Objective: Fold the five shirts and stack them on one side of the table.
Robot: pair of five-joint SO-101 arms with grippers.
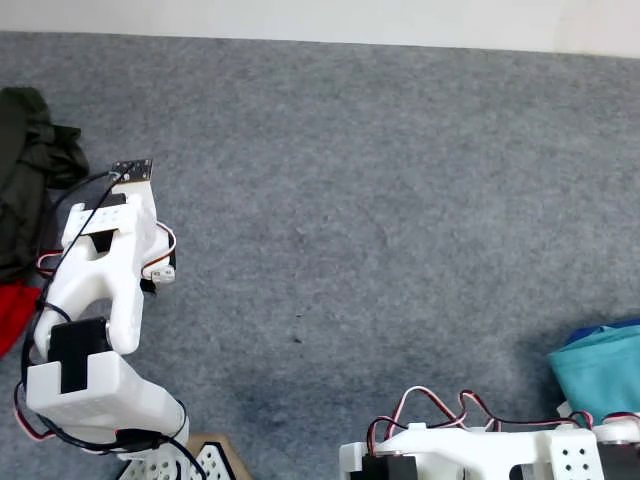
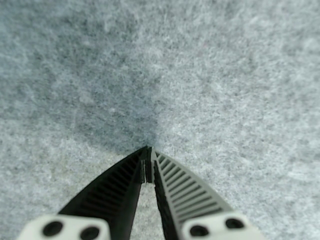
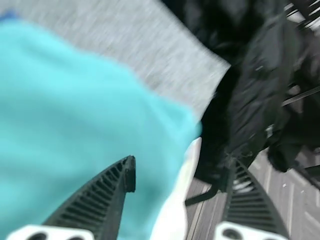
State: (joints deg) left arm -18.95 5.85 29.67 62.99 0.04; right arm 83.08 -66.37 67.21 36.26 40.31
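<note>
From high up we look straight down on the grey table (image 1: 380, 200); our left wrist camera faces that same surface closely, our right one the teal shirt (image 3: 65, 125) at its edge

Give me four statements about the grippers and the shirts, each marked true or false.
1. The left gripper is shut over bare table. True.
2. The right gripper is clamped on the teal shirt. False: it is open above the teal shirt.
3. The dark shirt lies mid-table. False: the dark shirt sits at the table's edge.
4. A red cloth lies beside the dark shirt. True.
</note>
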